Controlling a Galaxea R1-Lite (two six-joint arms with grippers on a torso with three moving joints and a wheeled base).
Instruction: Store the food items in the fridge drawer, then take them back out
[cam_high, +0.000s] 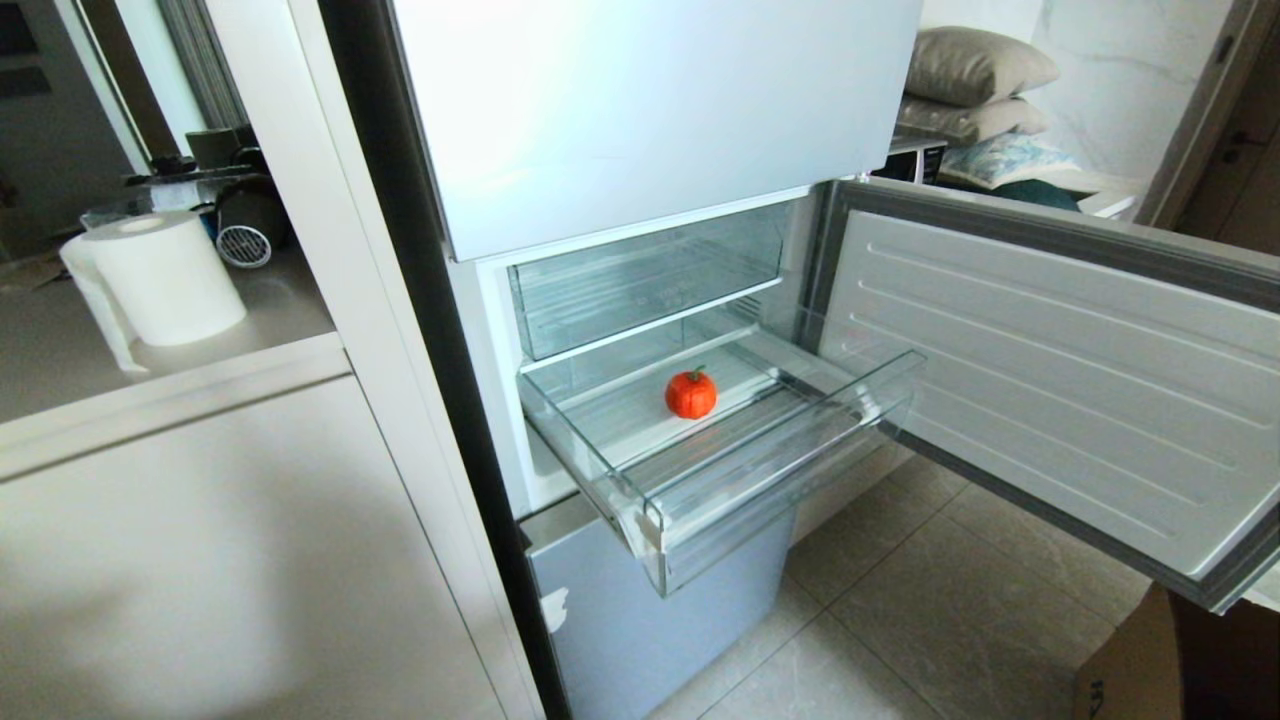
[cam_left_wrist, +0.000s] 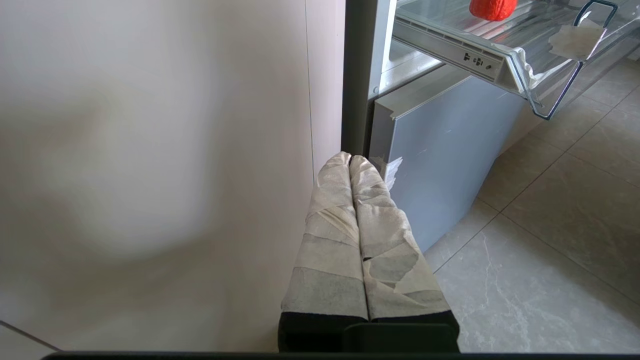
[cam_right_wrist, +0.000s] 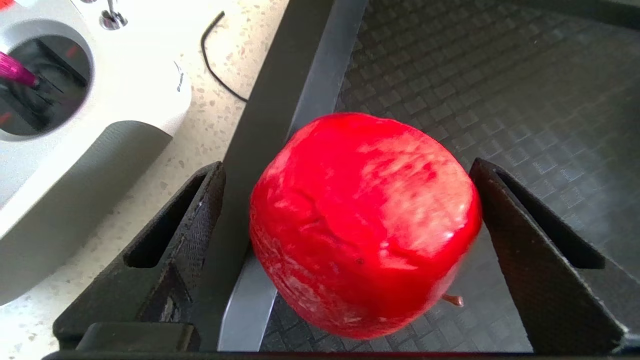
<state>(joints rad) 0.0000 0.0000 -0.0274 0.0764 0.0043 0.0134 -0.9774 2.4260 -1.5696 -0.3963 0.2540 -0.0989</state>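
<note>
An orange food piece (cam_high: 691, 394) sits mid-floor in the pulled-out fridge drawer (cam_high: 760, 490). Elsewhere, the right gripper (cam_right_wrist: 345, 225), jaws wide apart, straddles a red piece (cam_right_wrist: 365, 225) on a dark mat, gripping nothing. The left gripper (cam_left_wrist: 357, 165), at the drawer's seven o'clock, is closed and empty.

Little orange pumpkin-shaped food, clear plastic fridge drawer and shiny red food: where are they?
Orange pumpkin-shaped food (cam_high: 691, 394), head view, middle of its body.
Clear plastic fridge drawer (cam_high: 760, 505), head view, front lip.
Shiny red food (cam_right_wrist: 365, 222), right wrist view, middle of its glossy top.
</note>
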